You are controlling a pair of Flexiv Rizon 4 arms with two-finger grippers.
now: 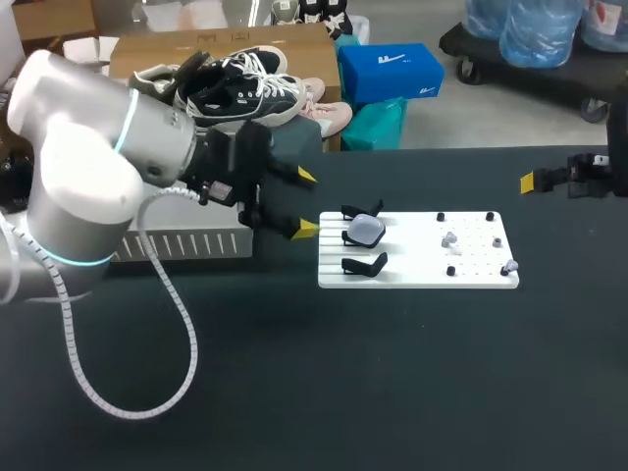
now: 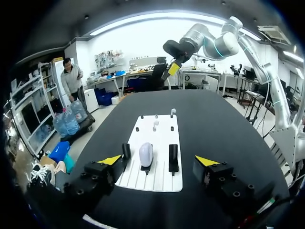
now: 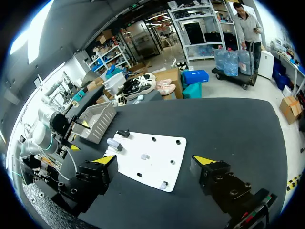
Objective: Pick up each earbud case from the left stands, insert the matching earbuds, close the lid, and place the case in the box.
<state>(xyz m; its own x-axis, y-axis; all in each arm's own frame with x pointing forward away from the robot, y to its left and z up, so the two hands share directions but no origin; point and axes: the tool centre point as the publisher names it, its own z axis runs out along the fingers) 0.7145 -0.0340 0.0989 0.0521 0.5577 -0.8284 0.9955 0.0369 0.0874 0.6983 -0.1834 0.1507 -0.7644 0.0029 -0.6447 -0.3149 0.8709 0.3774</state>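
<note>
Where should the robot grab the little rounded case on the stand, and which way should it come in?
Probably take the earbud case by its two curved sides, coming from the left end of the white board, where the open left gripper faces it. It stands upright between two empty black stands, so the fingers must slip into those gaps.

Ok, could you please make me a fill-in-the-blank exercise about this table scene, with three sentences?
1. The earbud case sits on the ___ of the three black stands.
2. The left gripper is ___, with nothing between its fingers.
3. The white board lies on a ___ table.
Missing words: middle; open; black.
</note>
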